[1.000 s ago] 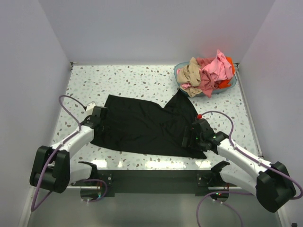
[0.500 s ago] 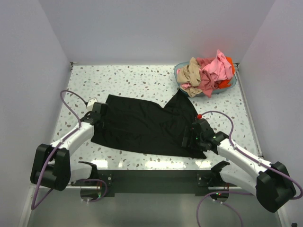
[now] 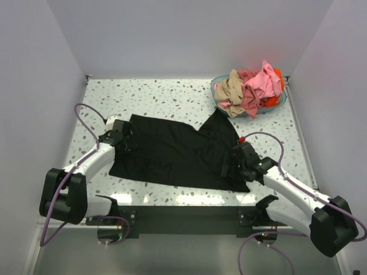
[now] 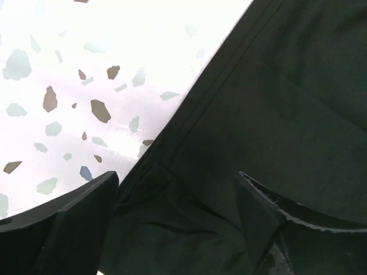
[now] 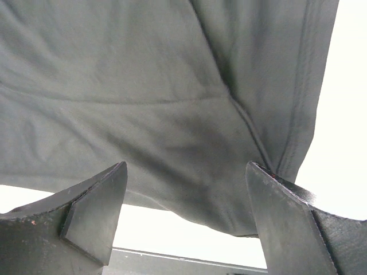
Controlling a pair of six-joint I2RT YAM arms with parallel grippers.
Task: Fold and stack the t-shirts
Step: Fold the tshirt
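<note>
left tool (image 4: 178, 177) stands with its two fingers wide apart and nothing gripped between them. it hangs low over the middle of the left edge of the black t-shirt (image 3: 172, 152). from my left wrist i see the shirt's stitched hem running on a slant from upper right down to lower left, with a small fold of cloth lying in the gap between the fingers. one finger (image 4: 63, 223) sits at the cloth's edge where the speckled bench (image 3: 160, 97) shows, and the other is over the dark cloth. my right tool (image 5: 186, 166) is spread wide too and holds nothing. it hovers over the near right corner of the same shirt, where a seam and a few soft creases cross the cloth and a stitched hem runs down the right side, the bright bench showing past it. from above, the black t-shirt lies spread mostly flat on the near middle of the bench between my two arms, with one pointed part reaching toward the far right. just beyond that point sits a teal basket (image 3: 215, 90) in the far right corner. it is heaped with crumpled shirts: a tan one (image 3: 232, 87) on its left side, a pink one (image 3: 262, 80) piled on top, and an orange-red one (image 3: 278, 74) peeking out at the right. purple cables (image 3: 86, 112) loop from my arms above the bench.
</note>
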